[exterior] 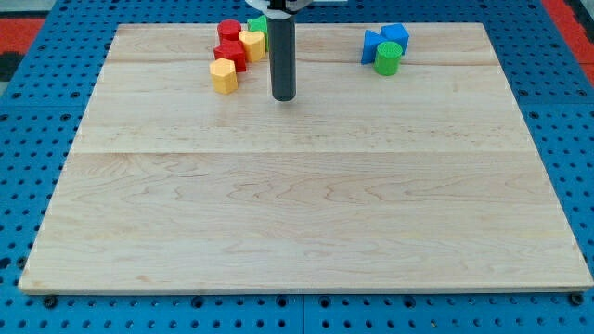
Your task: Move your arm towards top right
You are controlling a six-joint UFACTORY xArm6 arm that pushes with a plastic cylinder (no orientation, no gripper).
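Note:
My tip (283, 96) rests on the wooden board (297, 204) near the view's top, a little left of centre. To its left sits a cluster: a yellow hexagonal block (224, 75), a red block (231, 55), a red cylinder (228, 31), a yellow block (251, 44) and a green block (258, 24) partly hidden behind the rod. The tip is apart from them, to their right and slightly below. At the view's top right sit a blue triangular block (371, 45), a blue cube (395, 36) and a green cylinder (388, 57).
The board lies on a blue pegboard surface (37, 111) with holes. A red patch (20, 20) shows at the view's top left corner and another (566, 14) at the top right.

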